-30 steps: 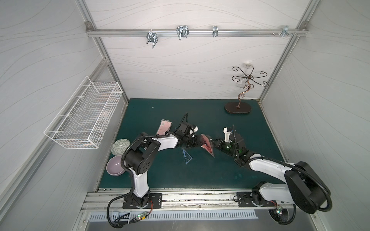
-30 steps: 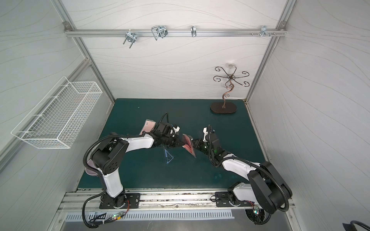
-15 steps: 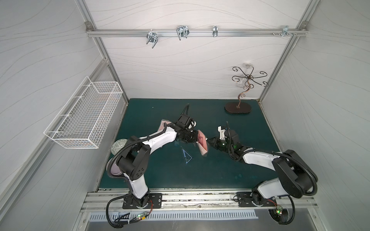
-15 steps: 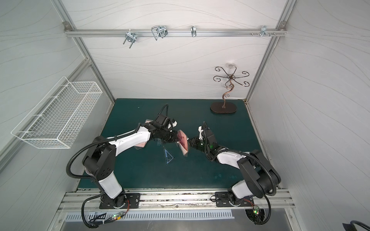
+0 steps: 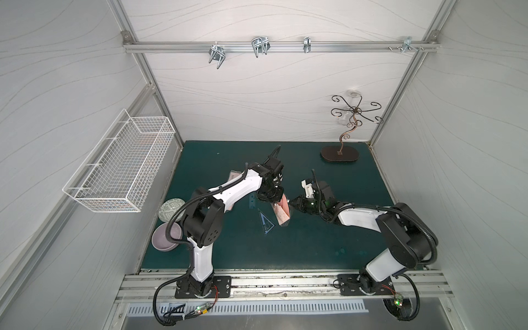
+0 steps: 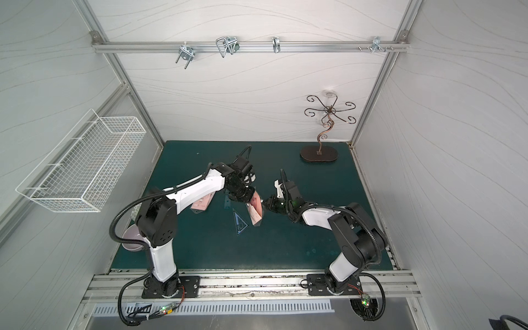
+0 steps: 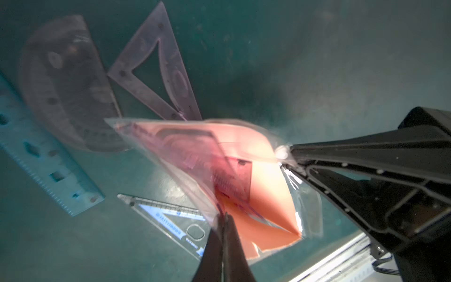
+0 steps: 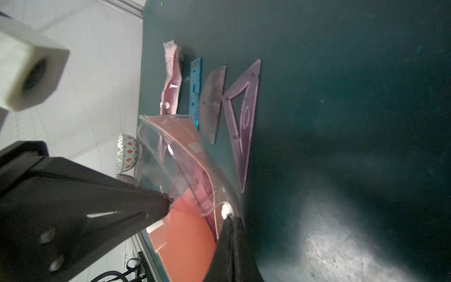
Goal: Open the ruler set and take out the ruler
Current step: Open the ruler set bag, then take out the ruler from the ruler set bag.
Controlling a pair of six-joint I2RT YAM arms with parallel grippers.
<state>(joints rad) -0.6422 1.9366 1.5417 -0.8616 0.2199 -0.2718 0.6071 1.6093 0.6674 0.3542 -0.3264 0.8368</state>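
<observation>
you'll see two matching arms: the left arm [image 5: 228, 194] and the right arm [image 5: 360, 218] both have white shells between black joint housings. a black ribbed cable [image 5: 183, 211] runs along each. each arm stands on a black base plate [image 5: 223, 287] with silver screws, low in the frame. green lights [image 5: 310, 203] glow near the right arm's wrist. the left gripper [image 7: 223, 217] and right gripper [image 7: 290, 152] have black, tapering fingers dotted with small pale screws.
</observation>
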